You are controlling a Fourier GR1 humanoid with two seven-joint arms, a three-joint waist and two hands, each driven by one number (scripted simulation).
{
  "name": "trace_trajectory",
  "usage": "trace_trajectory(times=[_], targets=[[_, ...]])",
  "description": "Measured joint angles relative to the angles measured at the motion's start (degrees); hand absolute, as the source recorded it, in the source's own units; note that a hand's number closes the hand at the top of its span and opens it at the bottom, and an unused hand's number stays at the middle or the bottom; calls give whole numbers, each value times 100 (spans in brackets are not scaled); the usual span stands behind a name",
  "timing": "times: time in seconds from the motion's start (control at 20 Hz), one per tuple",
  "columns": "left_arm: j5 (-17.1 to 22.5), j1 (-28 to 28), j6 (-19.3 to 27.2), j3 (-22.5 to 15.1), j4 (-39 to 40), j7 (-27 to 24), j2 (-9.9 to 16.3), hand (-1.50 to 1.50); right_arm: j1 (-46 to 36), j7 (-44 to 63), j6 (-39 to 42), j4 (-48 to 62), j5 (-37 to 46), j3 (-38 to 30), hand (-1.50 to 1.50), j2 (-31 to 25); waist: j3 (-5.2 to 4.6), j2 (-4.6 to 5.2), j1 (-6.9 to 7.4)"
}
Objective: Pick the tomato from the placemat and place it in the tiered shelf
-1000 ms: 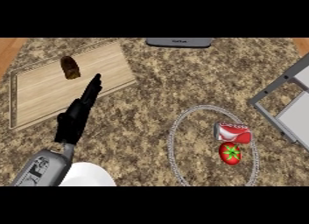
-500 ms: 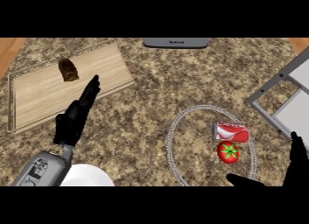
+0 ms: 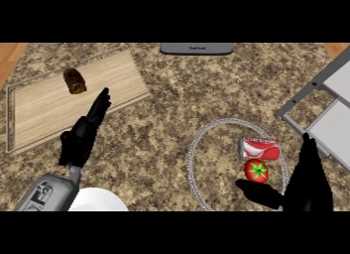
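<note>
Fingers (image 3: 307, 154) of right hand (image 3: 307, 186) straight, apart from thumb, just beside tomato (image 3: 257, 170) on placemat (image 3: 196, 149)

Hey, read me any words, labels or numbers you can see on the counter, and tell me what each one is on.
Grey device at the counter's far edge: a short dark marking on its front, too small to read.
Red can on the placemat beside the tomato: white marks on the red, no letters can be made out.
Left forearm casing: faint dark marks, unreadable.
No text is legible anywhere.
</note>
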Motion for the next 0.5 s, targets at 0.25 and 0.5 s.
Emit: trace_trajectory(times=[0.25, 0.5], targets=[[-81, 7, -21, 11, 56, -42, -96, 0, -215, 4, 137, 368, 77, -88, -150, 164, 4, -2, -18], [-106, 99, -83, 99, -53, -26, -78, 0, -237, -75, 218, 577, -12, -238, -150, 213, 5, -8, -28]])
